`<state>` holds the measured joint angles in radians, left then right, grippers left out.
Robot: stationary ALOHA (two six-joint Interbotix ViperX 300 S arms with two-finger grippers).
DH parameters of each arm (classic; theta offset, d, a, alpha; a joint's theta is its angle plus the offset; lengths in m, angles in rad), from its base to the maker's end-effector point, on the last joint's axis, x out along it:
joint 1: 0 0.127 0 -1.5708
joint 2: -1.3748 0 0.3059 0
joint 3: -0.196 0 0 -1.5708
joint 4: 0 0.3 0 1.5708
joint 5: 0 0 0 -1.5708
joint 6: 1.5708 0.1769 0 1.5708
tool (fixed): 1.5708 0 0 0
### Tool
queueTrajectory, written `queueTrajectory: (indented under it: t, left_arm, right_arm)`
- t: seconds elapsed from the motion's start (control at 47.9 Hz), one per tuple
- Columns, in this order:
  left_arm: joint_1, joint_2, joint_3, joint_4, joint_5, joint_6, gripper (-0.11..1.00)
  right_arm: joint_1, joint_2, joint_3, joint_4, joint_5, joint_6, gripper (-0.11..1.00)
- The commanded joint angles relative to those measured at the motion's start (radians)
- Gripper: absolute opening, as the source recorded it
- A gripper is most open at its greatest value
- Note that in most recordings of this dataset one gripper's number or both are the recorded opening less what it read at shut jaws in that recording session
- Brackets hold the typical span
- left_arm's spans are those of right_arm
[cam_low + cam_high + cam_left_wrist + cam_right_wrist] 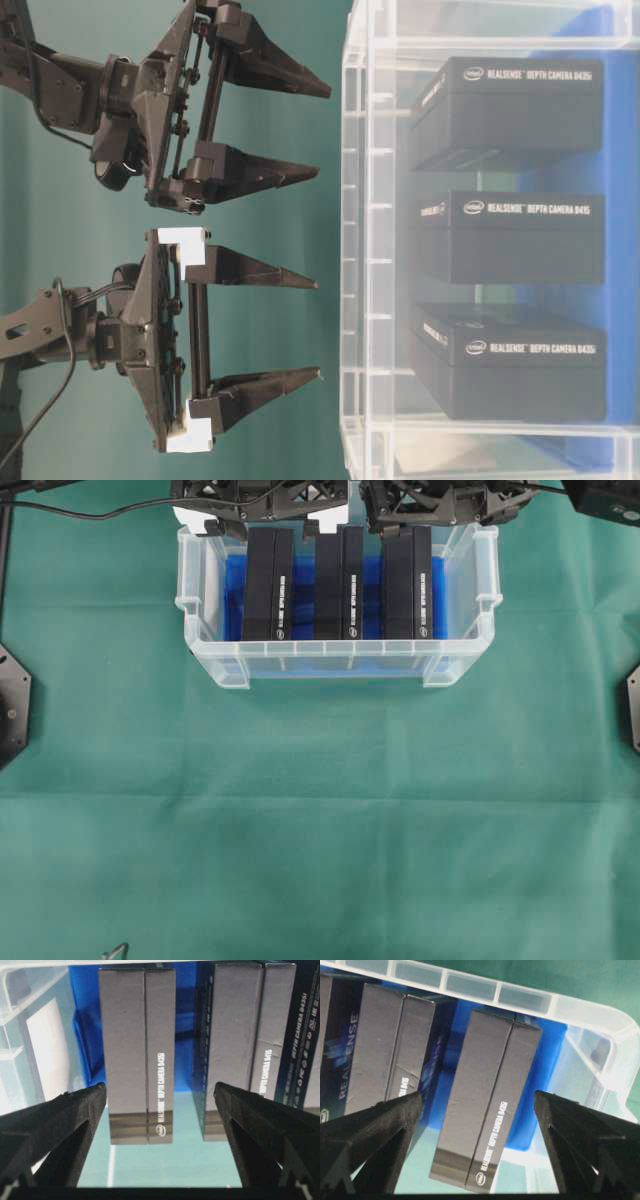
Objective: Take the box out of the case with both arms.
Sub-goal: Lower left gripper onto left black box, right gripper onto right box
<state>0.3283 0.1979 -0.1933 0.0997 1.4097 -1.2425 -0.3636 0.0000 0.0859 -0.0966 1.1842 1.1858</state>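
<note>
Clear ribbed case (pixel 335 660) holds three matte boxes (pixel 268 585).

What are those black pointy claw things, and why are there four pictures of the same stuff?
Those are the hands of two robot arms. The left hand and the right hand are both open and hold nothing. One picture looks down from above, one looks from table height, and two come from cameras riding on the wrists. On the green cloth sits a clear plastic case with a blue floor. Inside stand three black boxes side by side. Each hand hangs just outside the case.
</note>
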Motion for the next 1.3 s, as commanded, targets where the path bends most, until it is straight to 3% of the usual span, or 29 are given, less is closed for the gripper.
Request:
queueTrajectory:
  t: [0.0, 1.275]
  left_arm:
    - [0.002, -0.018, -0.018, 0.005, 0.002, 0.002, 0.92]
    - [0.003, -0.020, -0.006, 0.005, -0.008, 0.014, 0.92]
  right_arm:
    - [0.003, -0.014, -0.023, 0.002, -0.003, 0.008, 0.97]
    - [0.011, -0.014, -0.005, -0.002, 0.002, 0.038, 0.97]
